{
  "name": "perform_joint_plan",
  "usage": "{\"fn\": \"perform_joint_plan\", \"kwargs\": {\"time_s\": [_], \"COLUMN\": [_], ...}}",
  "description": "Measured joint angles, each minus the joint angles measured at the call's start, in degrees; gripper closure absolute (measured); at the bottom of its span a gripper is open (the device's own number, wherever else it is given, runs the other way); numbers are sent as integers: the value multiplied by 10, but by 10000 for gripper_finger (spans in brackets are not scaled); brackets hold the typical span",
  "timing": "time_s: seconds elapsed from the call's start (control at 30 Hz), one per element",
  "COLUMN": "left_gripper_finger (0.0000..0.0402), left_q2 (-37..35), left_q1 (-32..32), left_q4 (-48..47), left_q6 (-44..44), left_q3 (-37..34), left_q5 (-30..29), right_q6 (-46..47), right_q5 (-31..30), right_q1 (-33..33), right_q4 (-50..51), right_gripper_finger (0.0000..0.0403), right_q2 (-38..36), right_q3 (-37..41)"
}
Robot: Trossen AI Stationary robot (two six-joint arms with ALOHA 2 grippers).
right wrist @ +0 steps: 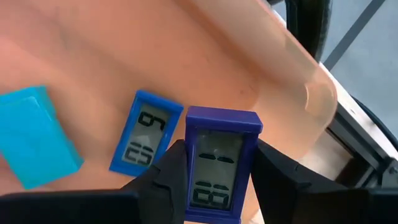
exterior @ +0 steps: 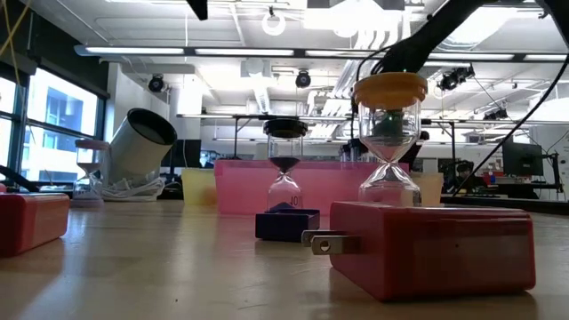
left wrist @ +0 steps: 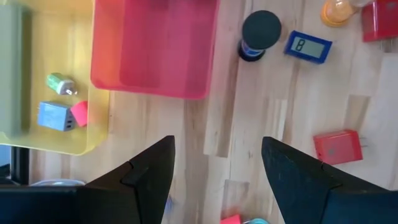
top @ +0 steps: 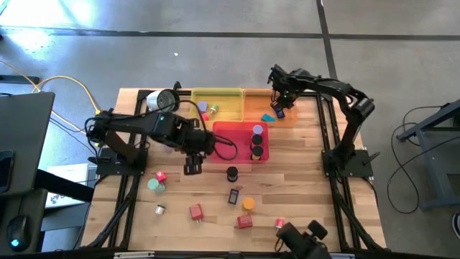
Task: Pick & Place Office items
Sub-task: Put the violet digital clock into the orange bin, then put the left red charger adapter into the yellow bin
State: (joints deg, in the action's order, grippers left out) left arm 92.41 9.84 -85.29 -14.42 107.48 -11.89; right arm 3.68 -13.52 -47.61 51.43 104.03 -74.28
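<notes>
My right gripper point(top: 279, 109) hangs over the orange tray point(top: 291, 115) at the far right, shut on a dark blue display piece point(right wrist: 221, 162). On the tray floor beneath it lie a lighter blue display piece point(right wrist: 146, 140) and a cyan block point(right wrist: 34, 146). My left gripper point(top: 192, 167) stands open above bare wood just left of the pink tray point(top: 241, 144), with nothing between its fingers point(left wrist: 149, 174). Loose on the table are a black cylinder point(top: 232, 173), a dark piece point(top: 233, 196), an orange cylinder point(top: 248, 204) and red blocks point(top: 195, 211). My right gripper pinches the dark blue display piece between its two fingers, one on each long side edge point(right wrist: 189, 171). The fingers point down, slanting, and lie along the piece, whose top end point(right wrist: 222, 117) sticks out past the fingertips. It hangs clear above the tray floor, display facing the wrist camera.
The yellow tray point(top: 215, 95) at the far middle holds a green cylinder point(left wrist: 59, 83), a blue block point(left wrist: 55, 116) and a pink piece point(left wrist: 79, 113). The pink tray holds three cylinders point(top: 256, 141). A round silver-rimmed object point(top: 164, 99) lies far left. A camera mount point(top: 302, 241) sits at the near edge.
</notes>
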Motion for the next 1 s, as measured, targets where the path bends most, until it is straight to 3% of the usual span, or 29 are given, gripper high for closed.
{"fn": "perform_joint_plan", "kwargs": {"time_s": [0.33, 0.53, 0.67, 1.0], "left_gripper_finger": [170, 170, 170, 170], "left_q2": [0, 0, 0, 0], "left_q1": [-36, -38, -38, -36], "left_q4": [0, 0, 0, 0], "left_q6": [35, 37, 36, 21], "left_q3": [0, 0, 0, 0], "left_q5": [32, 34, 34, 42], "right_q6": [-3, -3, -3, 25], "right_q5": [-15, -15, -19, 7], "right_q1": [10, 15, 15, 15], "right_q4": [-13, -35, -46, -45], "right_gripper_finger": [270, 187, 157, 158], "right_q2": [27, 30, 30, -1], "right_q3": [0, 0, 0, 0]}}
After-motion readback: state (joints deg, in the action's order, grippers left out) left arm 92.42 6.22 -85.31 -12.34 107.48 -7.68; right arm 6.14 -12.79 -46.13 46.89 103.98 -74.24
